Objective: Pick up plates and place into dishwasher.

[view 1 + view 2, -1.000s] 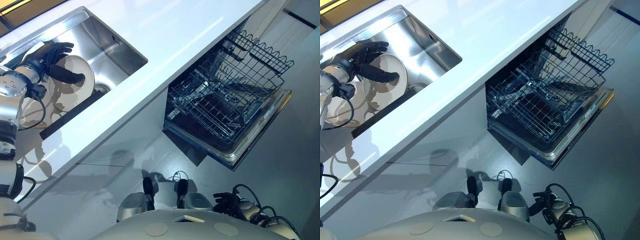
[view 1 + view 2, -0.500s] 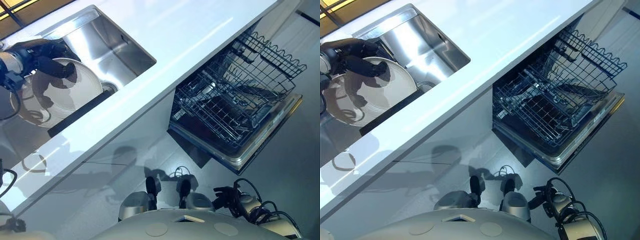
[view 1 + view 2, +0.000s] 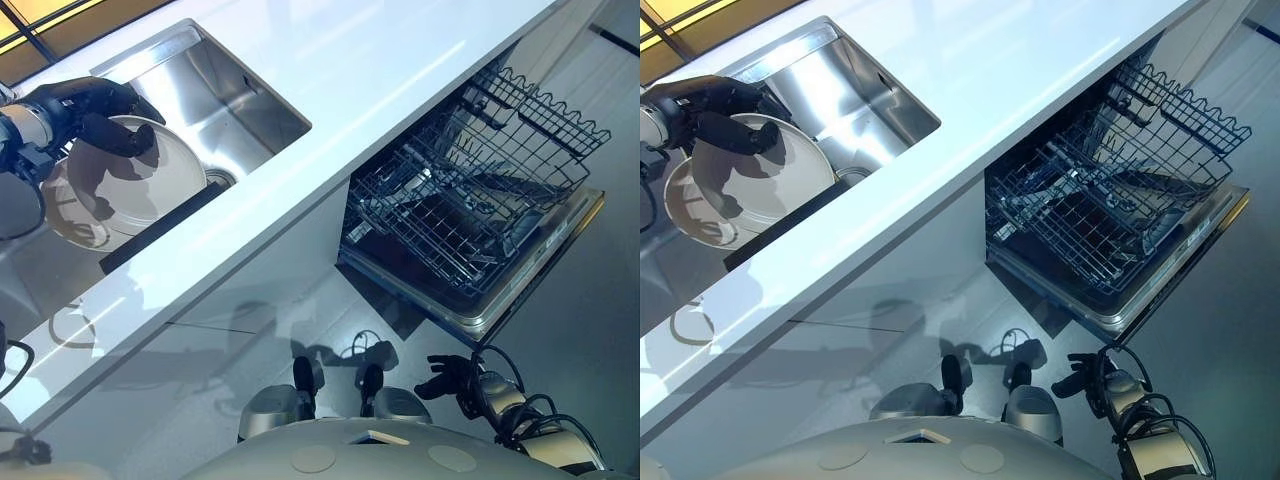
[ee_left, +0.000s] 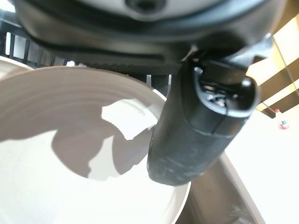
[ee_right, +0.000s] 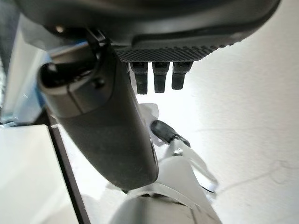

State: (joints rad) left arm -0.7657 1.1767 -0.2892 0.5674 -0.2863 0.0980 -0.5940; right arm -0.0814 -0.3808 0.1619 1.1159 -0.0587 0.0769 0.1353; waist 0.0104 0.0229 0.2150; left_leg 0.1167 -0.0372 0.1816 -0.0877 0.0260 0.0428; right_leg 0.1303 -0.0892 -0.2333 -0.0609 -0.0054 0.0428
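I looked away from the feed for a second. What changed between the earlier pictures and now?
The left hand, shut on the plate, has tipped it up in the sink. The right hand, low by the robot's side, kept idle. The dishwasher rack stayed pulled out.

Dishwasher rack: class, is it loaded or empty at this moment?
Empty. The dishwasher rack shows bare wire tines; two plates are at the sink, one held by the left hand.

No text, label, number or sign can be read on anything in these views
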